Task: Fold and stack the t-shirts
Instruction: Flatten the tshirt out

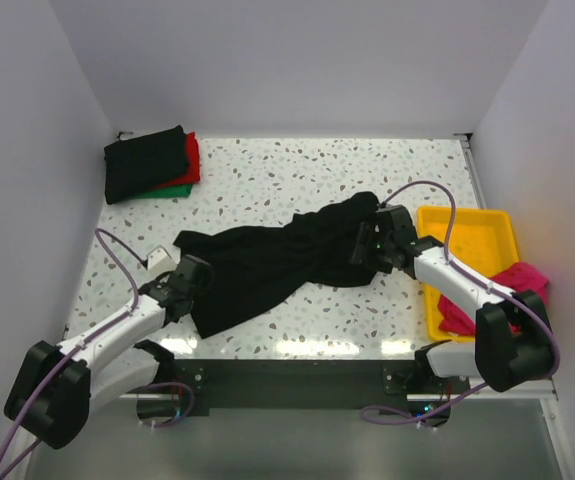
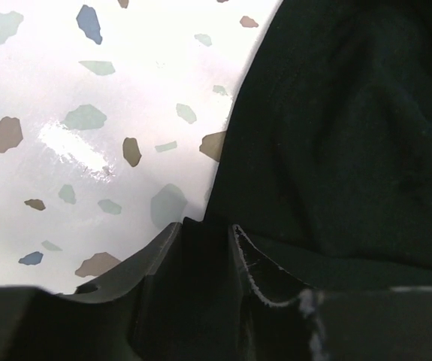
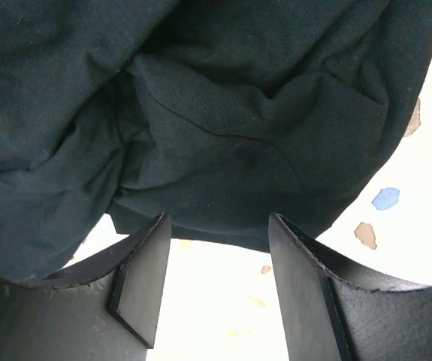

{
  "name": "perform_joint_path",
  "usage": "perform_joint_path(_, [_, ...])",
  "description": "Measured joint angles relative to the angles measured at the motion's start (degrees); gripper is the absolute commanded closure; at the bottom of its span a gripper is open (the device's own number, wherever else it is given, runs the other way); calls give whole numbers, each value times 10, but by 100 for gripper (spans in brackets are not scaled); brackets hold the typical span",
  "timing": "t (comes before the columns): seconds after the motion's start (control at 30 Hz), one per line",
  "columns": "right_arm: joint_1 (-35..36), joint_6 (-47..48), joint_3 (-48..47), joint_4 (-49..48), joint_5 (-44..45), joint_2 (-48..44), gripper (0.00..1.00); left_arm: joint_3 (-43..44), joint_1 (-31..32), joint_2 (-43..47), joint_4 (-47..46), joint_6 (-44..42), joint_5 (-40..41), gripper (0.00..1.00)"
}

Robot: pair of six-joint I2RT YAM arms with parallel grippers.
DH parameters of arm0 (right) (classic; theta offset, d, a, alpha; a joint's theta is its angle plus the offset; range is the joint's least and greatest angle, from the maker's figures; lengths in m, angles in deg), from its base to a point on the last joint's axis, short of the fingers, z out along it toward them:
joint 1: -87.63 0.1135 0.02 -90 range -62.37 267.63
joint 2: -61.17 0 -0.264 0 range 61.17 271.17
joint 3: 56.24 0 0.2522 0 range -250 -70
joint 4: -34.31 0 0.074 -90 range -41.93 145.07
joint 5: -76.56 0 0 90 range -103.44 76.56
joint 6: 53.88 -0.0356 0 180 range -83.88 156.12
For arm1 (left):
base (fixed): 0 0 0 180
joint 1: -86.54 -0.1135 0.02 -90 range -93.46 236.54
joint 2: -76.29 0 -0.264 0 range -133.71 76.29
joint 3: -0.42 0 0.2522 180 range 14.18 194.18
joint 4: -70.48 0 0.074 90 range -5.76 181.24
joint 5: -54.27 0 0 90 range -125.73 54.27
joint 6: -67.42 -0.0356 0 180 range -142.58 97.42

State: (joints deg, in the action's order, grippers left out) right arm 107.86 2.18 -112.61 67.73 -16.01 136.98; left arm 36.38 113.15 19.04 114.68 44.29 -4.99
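Since the black t-shirt [image 1: 267, 265] is limp, take its edges. Left gripper [image 1: 193, 272] is closing on it; right gripper [image 3: 217, 226] gapes, empty.

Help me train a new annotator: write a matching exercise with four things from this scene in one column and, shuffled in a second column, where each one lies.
Things
1. loose black t-shirt
2. folded stack of t-shirts
3. yellow tray
4. magenta-pink t-shirt

Places
A. far left corner of the table
B. draped over the tray's near end
C. crumpled across the middle
D. along the right edge

Pairs: 1-C, 2-A, 3-D, 4-B
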Motion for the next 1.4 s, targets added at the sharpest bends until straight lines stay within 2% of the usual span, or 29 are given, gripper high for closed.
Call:
perform_joint_path(0.2, [0,1,0,0,0,0,42,0,0,-3,-7,-1,-7,80])
perform_joint_path(0.3, [0,1,0,0,0,0,42,4,0,9,2,-6,-9,84])
perform_joint_path(0.67, [0,1,3,-3,0,3,42,57,0,63,44,-30,-9,83])
perform_joint_path(1.03, [0,1,9,-6,3,10,42,61,0,93,55,-45,-16,100])
perform_joint_path(1.4, [0,-11,15,4,50,-30,41,88,0,103,54,-67,-21,100])
